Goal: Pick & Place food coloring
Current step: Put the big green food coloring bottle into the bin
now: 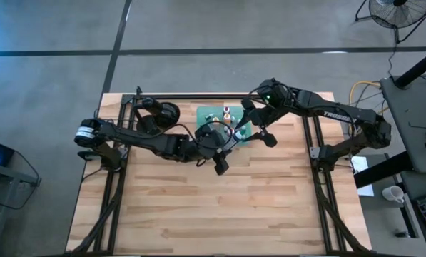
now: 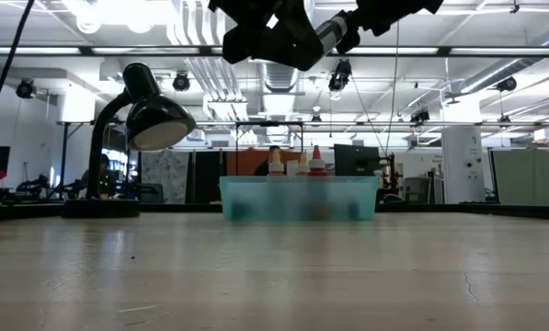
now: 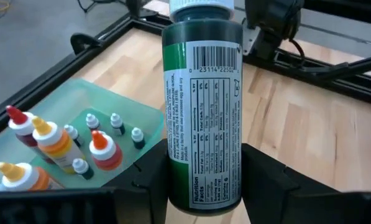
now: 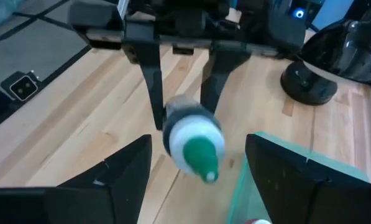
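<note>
Left gripper (image 3: 204, 186) is clamped on the green bottle (image 3: 204, 106), held in the air over the tabletop just off the tray's front right corner, near the middle of the table's back half. The right wrist view shows that same bottle pinched between the left arm's two thin fingers, green tip and white collar pointing at the right arm's camera.

Right gripper (image 4: 197, 168) stands wide apart, empty, with the bottle's tip end in line with the gap between its fingers. So the bottle's long axis runs roughly from one gripper toward the other, cap toward the right arm. Looks like a handover in mid-air; I'd judge the right arm has let go or not yet gripped, can't tell which.

Bottle: slim, dark green, white label with barcode and print, white collar under a green pointed tip.

Tray (image 3: 79, 102) is pale green and translucent, sitting at the back edge of the tabletop, centre. The other bottles (image 3: 54, 140) stand in it, red and orange-yellow, with small white-capped pieces among them.

The left arm has sole hold, so placing falls to it unless the right closes on the cap end.
</note>
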